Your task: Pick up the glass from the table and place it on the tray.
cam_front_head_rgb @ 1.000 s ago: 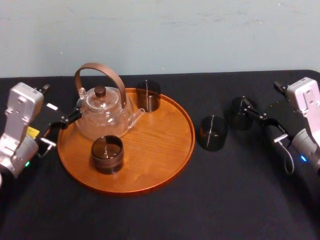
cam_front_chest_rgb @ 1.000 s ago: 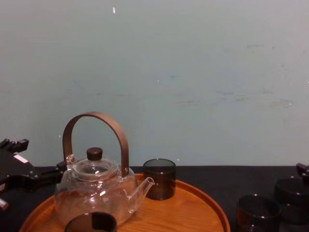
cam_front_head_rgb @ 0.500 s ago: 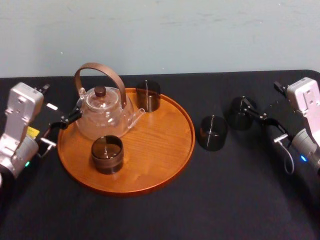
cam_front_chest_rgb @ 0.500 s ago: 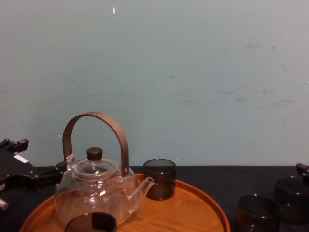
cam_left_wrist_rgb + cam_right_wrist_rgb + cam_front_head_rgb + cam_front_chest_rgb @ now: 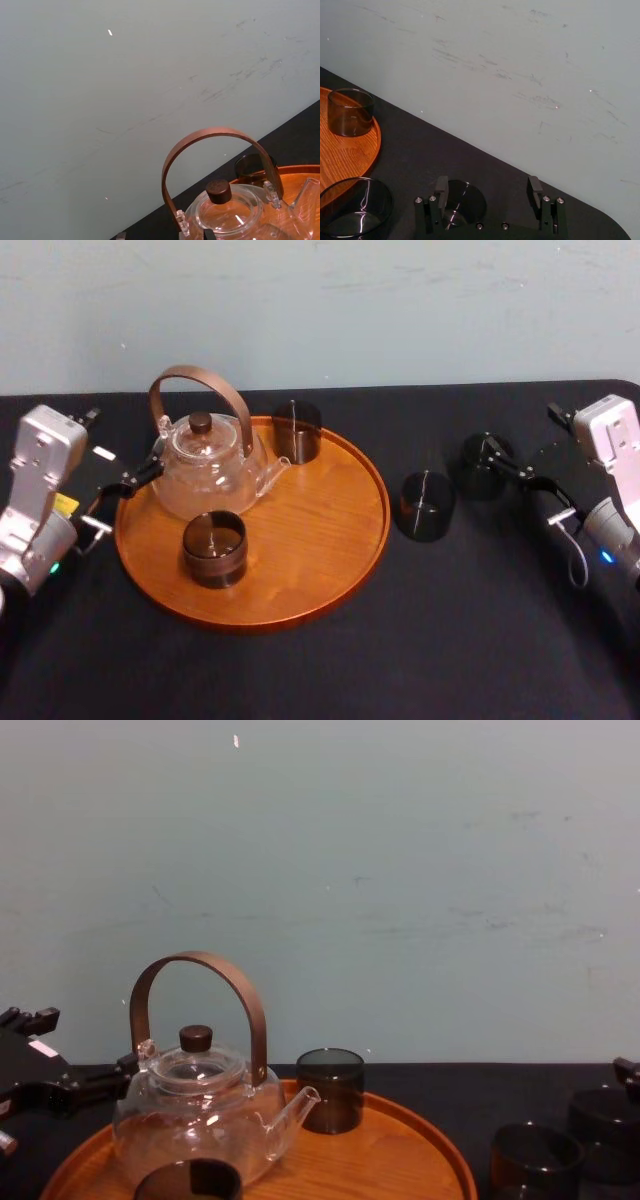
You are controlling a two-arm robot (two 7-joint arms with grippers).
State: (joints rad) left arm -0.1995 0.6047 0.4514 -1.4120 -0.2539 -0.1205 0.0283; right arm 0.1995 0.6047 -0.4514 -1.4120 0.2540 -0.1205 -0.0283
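The right claw (image 5: 488,191) sits low at the right side of the table (image 5: 450,620), its fingers wide apart and clamped on nothing. The right wrist view shows the glass (image 5: 466,199) partly behind one finger; I cannot tell whether they touch. The head view gives the layout. That glass stands upright on the table, well right of the tray (image 5: 320,575), with a second glass (image 5: 427,506) between them. It is short, straight-sided, dark, smoky and see-through. On the tray stand a teapot (image 5: 205,475), a front glass (image 5: 214,548) and a back glass (image 5: 297,432). The left claw (image 5: 120,498) sits at the tray's left edge beside the teapot, fingers apart.
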